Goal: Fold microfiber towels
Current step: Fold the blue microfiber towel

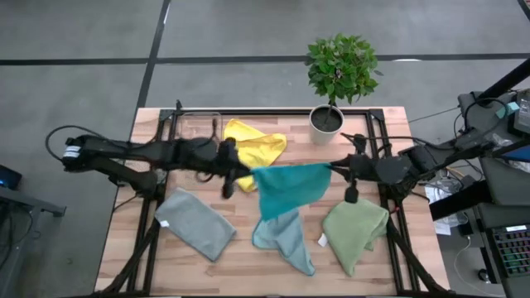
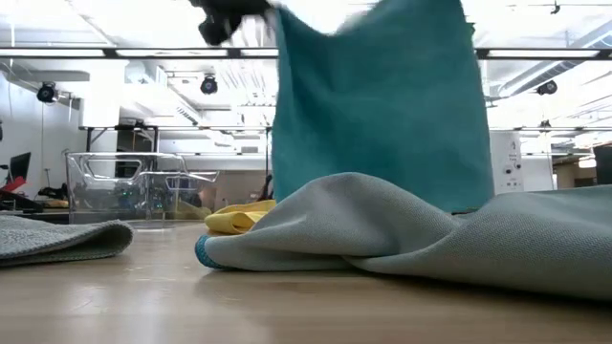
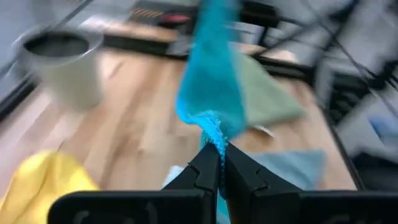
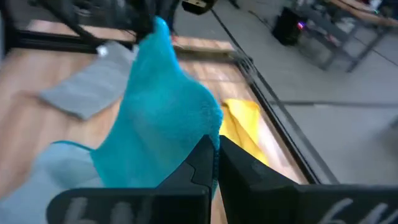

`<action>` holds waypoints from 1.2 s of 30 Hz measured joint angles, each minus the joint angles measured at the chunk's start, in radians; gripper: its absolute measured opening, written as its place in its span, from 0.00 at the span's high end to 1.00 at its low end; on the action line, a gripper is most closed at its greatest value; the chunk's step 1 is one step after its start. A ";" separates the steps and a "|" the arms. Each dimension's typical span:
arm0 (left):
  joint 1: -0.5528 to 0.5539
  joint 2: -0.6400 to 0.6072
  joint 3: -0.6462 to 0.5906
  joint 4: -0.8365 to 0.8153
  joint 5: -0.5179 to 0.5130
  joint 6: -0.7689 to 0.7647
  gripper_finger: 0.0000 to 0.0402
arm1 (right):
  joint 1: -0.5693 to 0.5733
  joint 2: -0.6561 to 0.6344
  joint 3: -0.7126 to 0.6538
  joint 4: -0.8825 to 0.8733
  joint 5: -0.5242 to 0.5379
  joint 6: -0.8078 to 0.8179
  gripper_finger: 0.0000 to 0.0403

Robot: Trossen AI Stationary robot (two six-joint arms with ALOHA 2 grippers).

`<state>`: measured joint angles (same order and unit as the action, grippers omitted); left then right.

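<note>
teal towel (image 1: 288, 190) stretched in the air above the centre of the worktop (image 1: 124, 240), one upper corner pinched in the left pincer (image 1: 248, 172) at 9 o'clock of the cloth, the other in the right pincer (image 1: 333, 167) at 3 o'clock; each pincer's fingers are pressed together on a corner. the cloth hangs free, its lower edge above the light blue towel (image 1: 286, 240), which lies crumpled at 6 o'clock. grey towel (image 1: 195, 222) lies at 8 o'clock, olive green towel (image 1: 354, 230) at 4 o'clock, yellow towel (image 1: 252, 147) at 11 o'clock, beside a clear plastic bin (image 1: 199, 126); a potted plant (image 1: 335, 83) stands at 1 o'clock. step in hand, as judged: spreading the teal towel before folding. the next move calls for lowering it flat onto bare worktop, keeping both corners level and taut.
</note>
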<state>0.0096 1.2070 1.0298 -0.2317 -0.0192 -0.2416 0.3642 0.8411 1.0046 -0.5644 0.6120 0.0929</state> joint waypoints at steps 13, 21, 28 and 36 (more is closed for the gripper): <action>0.076 0.069 0.008 -0.004 0.275 0.073 1.00 | -0.002 0.008 -0.007 -0.071 -0.158 0.064 0.98; 0.076 0.013 0.008 -0.046 0.289 0.122 1.00 | -0.002 0.003 -0.045 -0.074 -0.229 0.072 0.98; 0.159 0.009 0.022 -0.058 0.298 0.232 1.00 | -0.039 -0.031 -0.055 -0.082 -0.106 -0.015 0.98; 0.315 0.004 0.105 -0.119 0.361 0.480 1.00 | -0.129 -0.099 0.038 -0.074 -0.031 -0.119 0.98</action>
<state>0.3242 1.2107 1.1353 -0.3508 0.3416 0.2387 0.2353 0.7416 1.0430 -0.6387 0.5809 -0.0258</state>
